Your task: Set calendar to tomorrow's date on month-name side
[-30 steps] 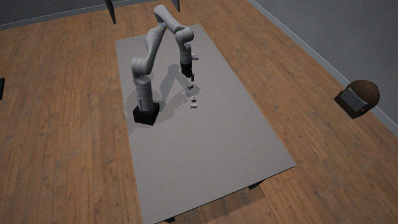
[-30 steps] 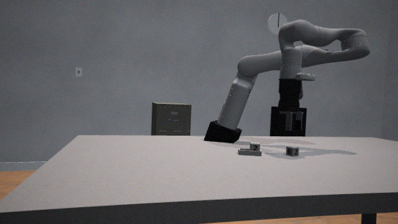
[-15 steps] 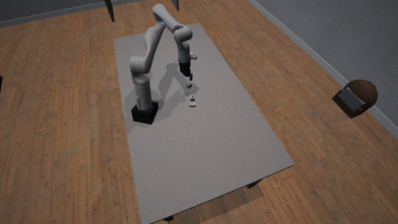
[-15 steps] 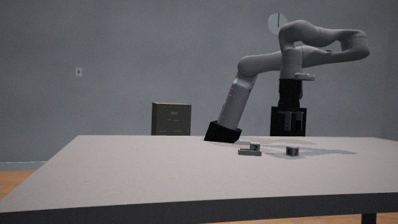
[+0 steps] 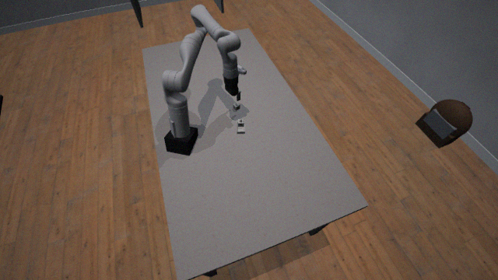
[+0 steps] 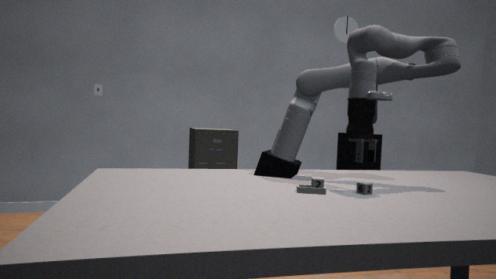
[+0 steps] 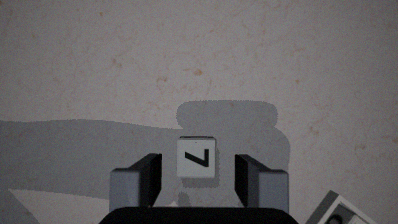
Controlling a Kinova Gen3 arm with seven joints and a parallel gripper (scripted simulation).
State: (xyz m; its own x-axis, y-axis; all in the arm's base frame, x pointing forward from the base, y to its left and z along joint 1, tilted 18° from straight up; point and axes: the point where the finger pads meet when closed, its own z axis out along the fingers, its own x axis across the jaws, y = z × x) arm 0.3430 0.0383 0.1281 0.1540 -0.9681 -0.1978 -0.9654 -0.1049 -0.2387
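Observation:
A loose white cube [image 5: 236, 106] [image 6: 364, 188] [image 7: 196, 156] stands on the grey table [image 5: 253, 187] [image 6: 194, 209], outside the tray. Its top face shows a 7 in the wrist view, and its side faces show 6 and 2 in the exterior view. The small grey tray [image 5: 241, 131] [image 6: 305, 190] [image 7: 348, 207] lies flat a short way off. It holds the other cube [image 5: 241, 123] [image 6: 318, 182], which shows a 2. My gripper [image 5: 238, 96] [image 6: 364, 155] [image 7: 198, 172] is open and hangs straight above the loose cube. One finger is on each side of the cube in the wrist view, well clear of it.
The arm's black base [image 5: 180, 141] [image 6: 277, 167] stands on the table beside the tray. A dark cabinet [image 6: 213, 148] stands beyond the table's far edge. A brown round seat [image 5: 447, 120] is off by the wall.

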